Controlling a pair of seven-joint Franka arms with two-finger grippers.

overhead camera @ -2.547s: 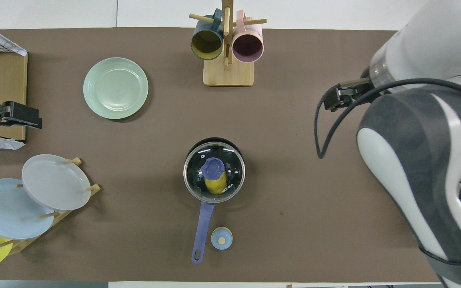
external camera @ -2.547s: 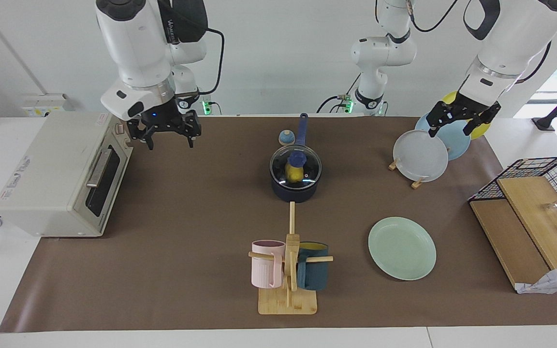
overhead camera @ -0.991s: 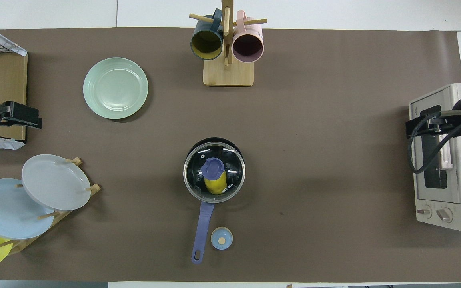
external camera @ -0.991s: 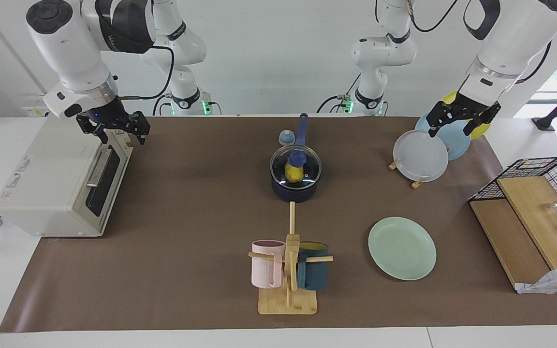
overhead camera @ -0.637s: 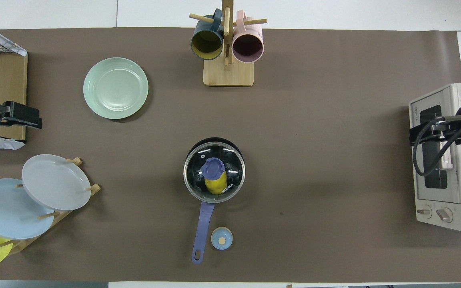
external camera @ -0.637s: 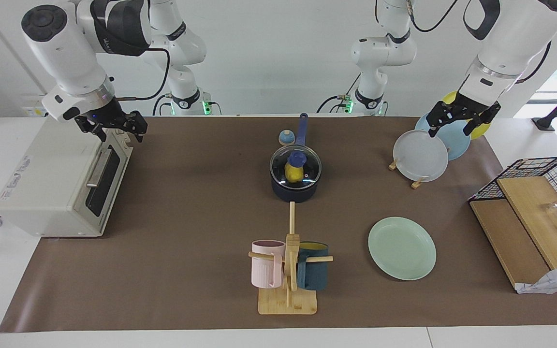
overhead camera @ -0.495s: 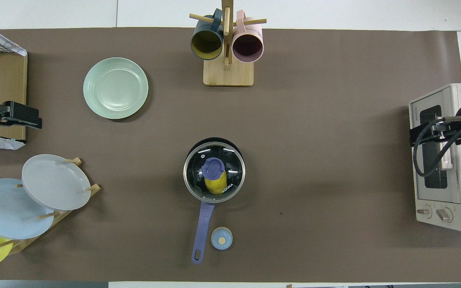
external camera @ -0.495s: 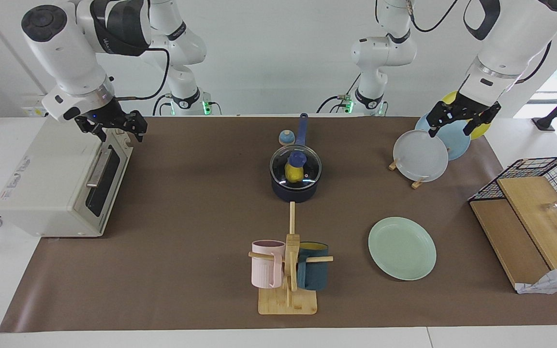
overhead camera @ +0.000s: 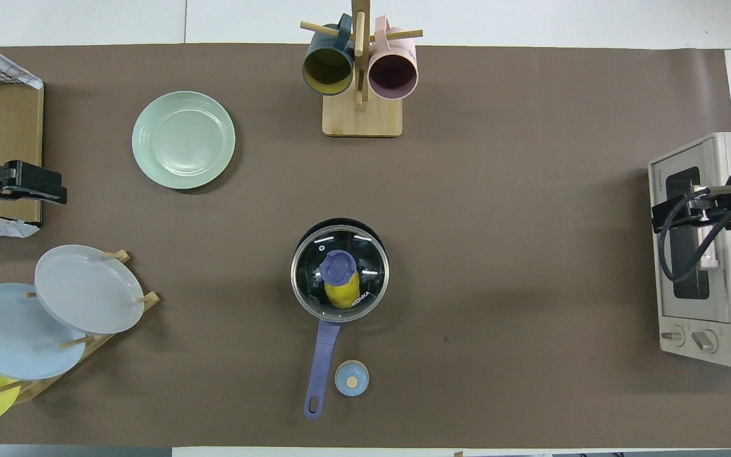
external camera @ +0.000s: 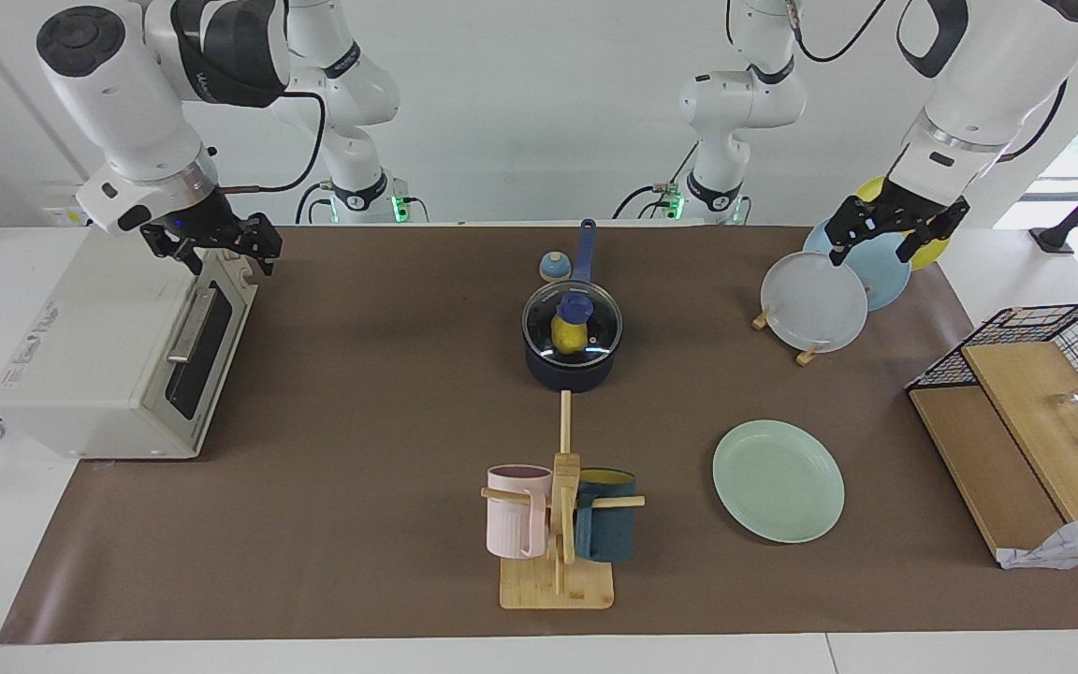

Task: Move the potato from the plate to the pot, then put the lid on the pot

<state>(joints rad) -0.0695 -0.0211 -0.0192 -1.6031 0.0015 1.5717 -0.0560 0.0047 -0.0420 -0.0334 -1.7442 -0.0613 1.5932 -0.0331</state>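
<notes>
The yellow potato (external camera: 565, 339) lies inside the dark pot (external camera: 569, 374), which stands mid-table with its blue handle (external camera: 584, 251) pointing toward the robots. The glass lid (external camera: 598, 329) with its blue knob (external camera: 575, 305) sits on the pot; the potato shows through it in the overhead view (overhead camera: 342, 295). The mint-green plate (external camera: 778, 480) is bare, farther from the robots, toward the left arm's end. My right gripper (external camera: 214, 255) is open and empty over the toaster oven. My left gripper (external camera: 881, 245) is open and empty by the wire basket, waiting.
A toaster oven (external camera: 109, 346) stands at the right arm's end. A mug tree (external camera: 558, 524) with a pink and a teal mug stands farther out than the pot. A small blue bell (external camera: 553, 267) sits beside the pot handle. A plate rack (external camera: 815, 300) and a wire basket (external camera: 1054, 328) with boards are at the left arm's end.
My right arm has swung away from the table's middle toward its own end and now hangs over the toaster oven. The left arm, pot, lid and potato have not moved.
</notes>
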